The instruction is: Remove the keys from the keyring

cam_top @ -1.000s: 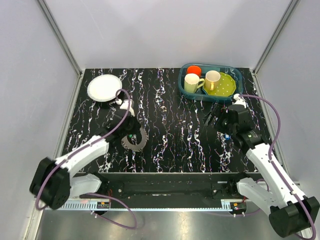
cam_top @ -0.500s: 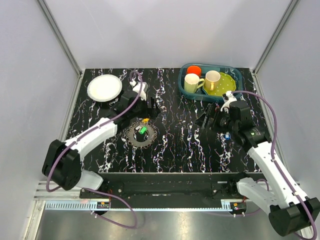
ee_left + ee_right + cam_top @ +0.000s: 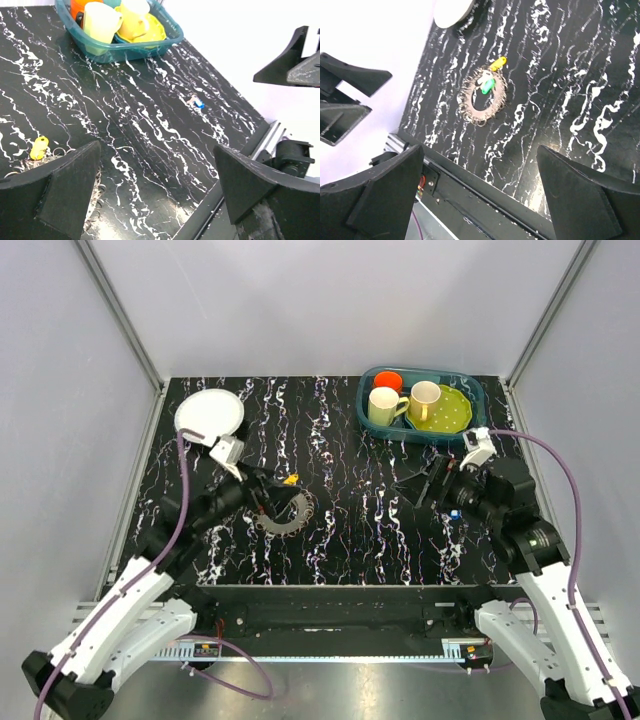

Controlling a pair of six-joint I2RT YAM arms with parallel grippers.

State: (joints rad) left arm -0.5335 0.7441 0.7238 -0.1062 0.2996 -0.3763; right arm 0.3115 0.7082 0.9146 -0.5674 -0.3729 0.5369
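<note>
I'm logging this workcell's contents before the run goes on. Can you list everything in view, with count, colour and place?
small keys: three, one yellow, one green, one whitish, at and inside the ring, table's left-centre
broad keyring: one, metallic, flat on table
round white plate: one, far-left corner
teal plastic basin: one, far right
pale yellow mugs: two, in basin
orange cup: one, in basin
yellow-green plate: one, in basin
small blue object: one, table's right; unidentifiable
black marbled table: one, under everything
left gripper: black, open, empty, by the keys
right gripper: black, open, empty, right side
</note>
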